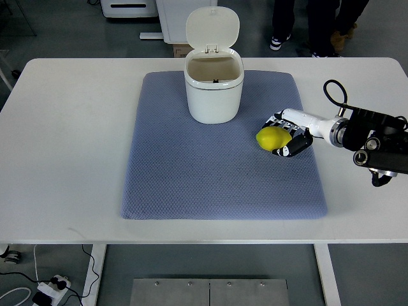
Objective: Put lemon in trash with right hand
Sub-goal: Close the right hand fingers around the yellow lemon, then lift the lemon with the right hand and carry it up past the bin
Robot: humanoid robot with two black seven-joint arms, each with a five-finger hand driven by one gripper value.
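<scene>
White tabletop (70,146) fills most of the top view, with a blue-grey quilted mat (210,185) spread over its middle and grey floor beyond, where the legs and shoes of people (315,25) show at about one o'clock. A power strip (51,288) lies on the floor at seven o'clock.

On the mat, toward twelve o'clock, stands the white trash bin (214,89), its lid (212,29) flipped up and back so the mouth is open. The inside looks tan or lined, and I can make out nothing in it beyond a small dark spot at the near rim.

The lemon (273,138) sits on the mat at about four o'clock from the bin, near it but clearly apart. The right hand (290,135) comes in from three o'clock and has its dark fingers curled around the lemon's right side, above and below; the fruit looks cupped rather than fully enclosed, and whether it is off the mat yet I cannot tell. The left hand is not in view.

The risk from here is mainly the grip: a round, smooth-skinned lemon held only from one side could roll out toward nine o'clock when lifted. The bin is also light-looking and tall, so the wrist or forearm could nudge it or catch the raised lid on the way over, and a release short of the rim would bounce the lemon off the mat.
</scene>
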